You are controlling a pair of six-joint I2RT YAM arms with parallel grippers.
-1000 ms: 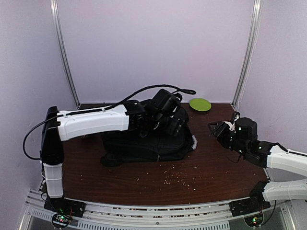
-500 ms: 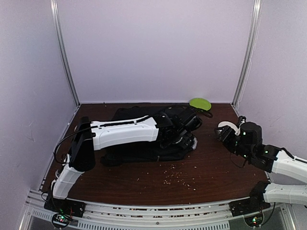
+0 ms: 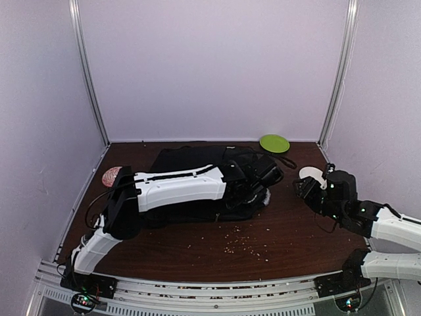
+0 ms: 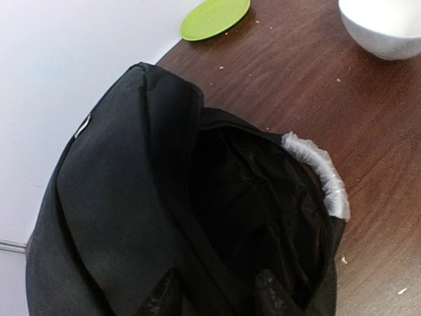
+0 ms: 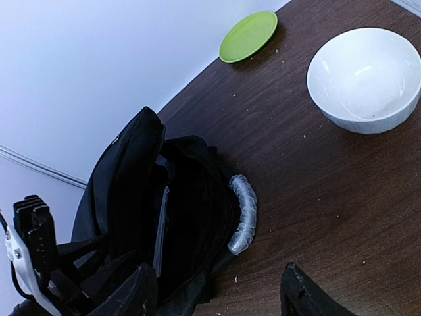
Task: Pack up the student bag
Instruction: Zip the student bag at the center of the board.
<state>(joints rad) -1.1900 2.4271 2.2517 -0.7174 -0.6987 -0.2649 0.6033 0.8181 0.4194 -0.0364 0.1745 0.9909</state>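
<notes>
One student bag lay on its side at mid-surface, its mouth gaping toward the right. It was soft black fabric, slack and creased, and its curved handle was wrapped in crinkled clear plastic. One flat, round lime-green plate sat by the back wall, and one glossy white bowl stood well apart from the bag. Pale crumbs speckled the dark wood-grain surface. The left pincer straddled the bag's mouth rim — whether it pinched the cloth, I could not tell. The right pincer hung spread, holding nothing.
</notes>
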